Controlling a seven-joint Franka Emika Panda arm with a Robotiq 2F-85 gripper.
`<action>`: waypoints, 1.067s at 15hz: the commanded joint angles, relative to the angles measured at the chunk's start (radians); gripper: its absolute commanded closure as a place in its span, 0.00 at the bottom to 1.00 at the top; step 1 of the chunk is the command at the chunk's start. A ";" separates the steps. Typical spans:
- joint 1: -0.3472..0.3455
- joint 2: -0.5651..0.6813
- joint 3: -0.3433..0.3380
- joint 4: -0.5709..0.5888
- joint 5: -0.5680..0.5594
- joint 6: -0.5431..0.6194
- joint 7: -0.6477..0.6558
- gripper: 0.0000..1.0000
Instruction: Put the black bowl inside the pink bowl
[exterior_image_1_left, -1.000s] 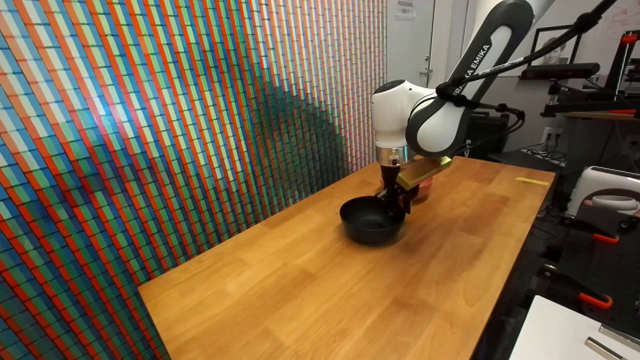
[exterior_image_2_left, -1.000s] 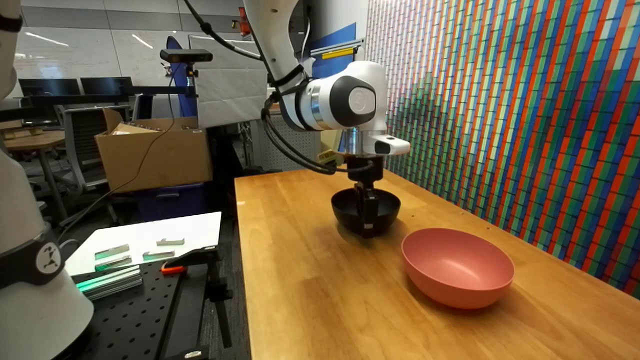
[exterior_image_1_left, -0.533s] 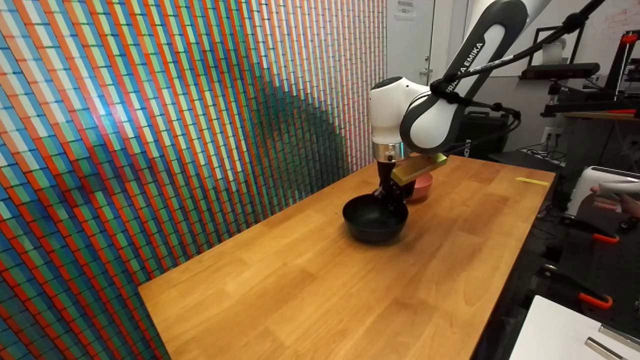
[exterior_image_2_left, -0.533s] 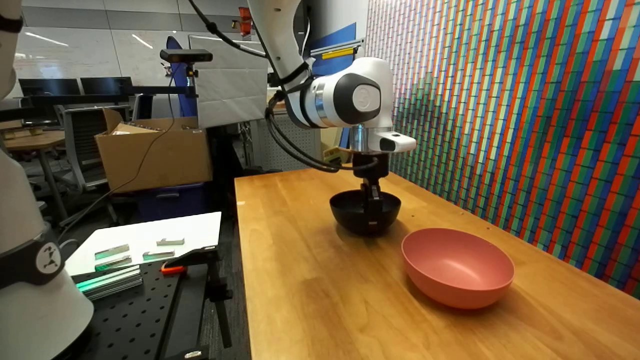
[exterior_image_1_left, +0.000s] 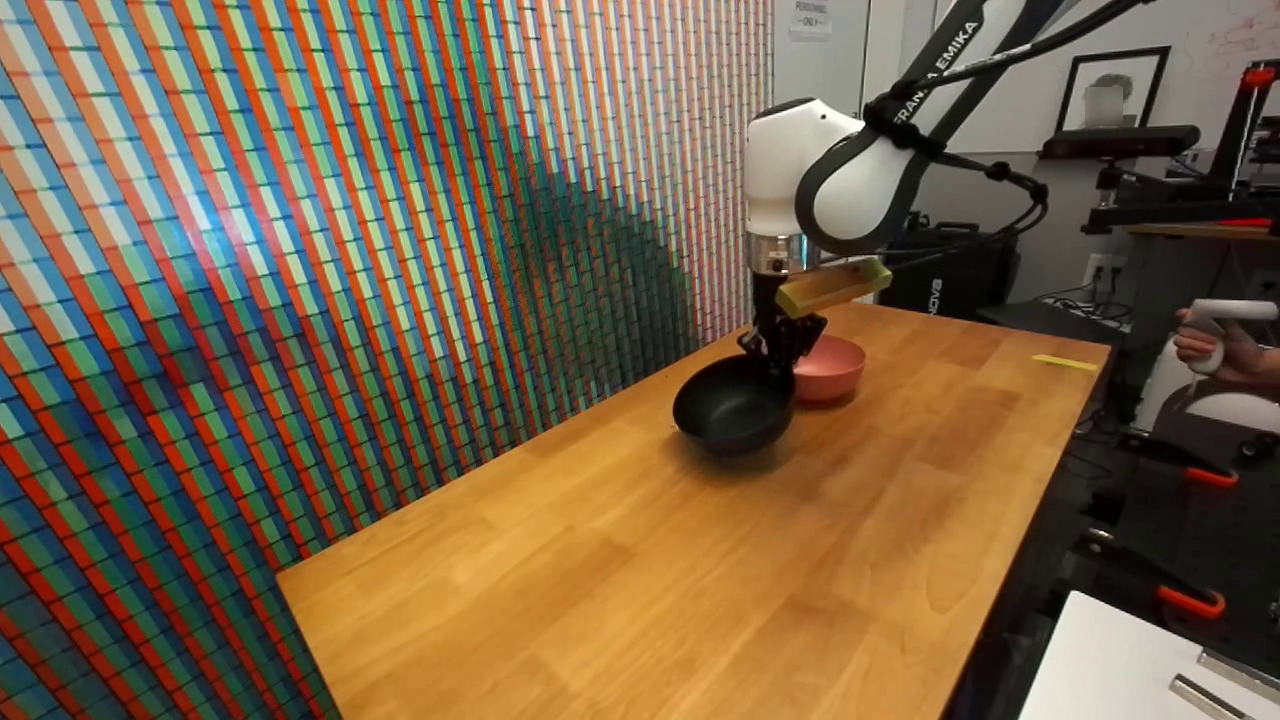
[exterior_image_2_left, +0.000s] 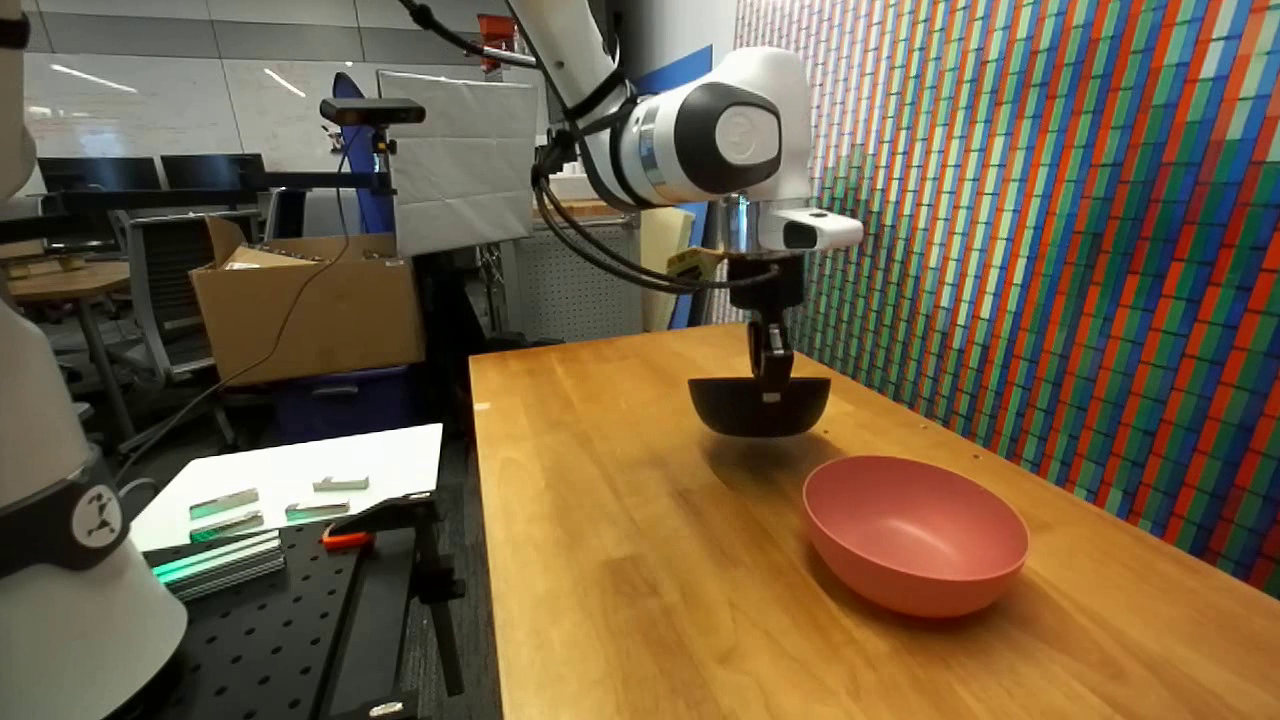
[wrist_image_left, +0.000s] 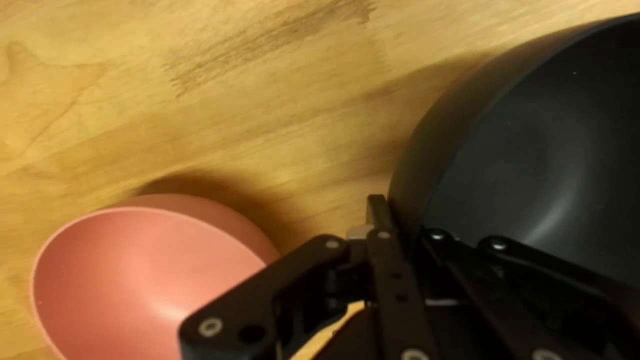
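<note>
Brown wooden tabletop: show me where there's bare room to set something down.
Bare patches: brown wooden tabletop between the raised, round black bowl and the near end in an exterior view; also between the round salmon-pink bowl and the long edge opposite the multicoloured patterned wall. Crowded: between the bowls, beside the black gripper.

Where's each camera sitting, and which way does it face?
Wrist view: by the gripper, which shows, facing down at the black bowl and pink bowl.
An exterior view: on the black bowl's side, facing along the table; arm and gripper show.
An exterior view: on the pink bowl's side, facing roughly opposite; robot base, arm, gripper show.
Both exterior views share the tiled wall and both bowls.
</note>
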 joint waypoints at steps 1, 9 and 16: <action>-0.033 -0.077 -0.024 -0.002 0.031 -0.031 -0.043 0.99; -0.138 -0.175 -0.108 -0.004 0.008 -0.042 -0.055 0.99; -0.216 -0.193 -0.164 -0.053 0.001 -0.039 -0.070 0.98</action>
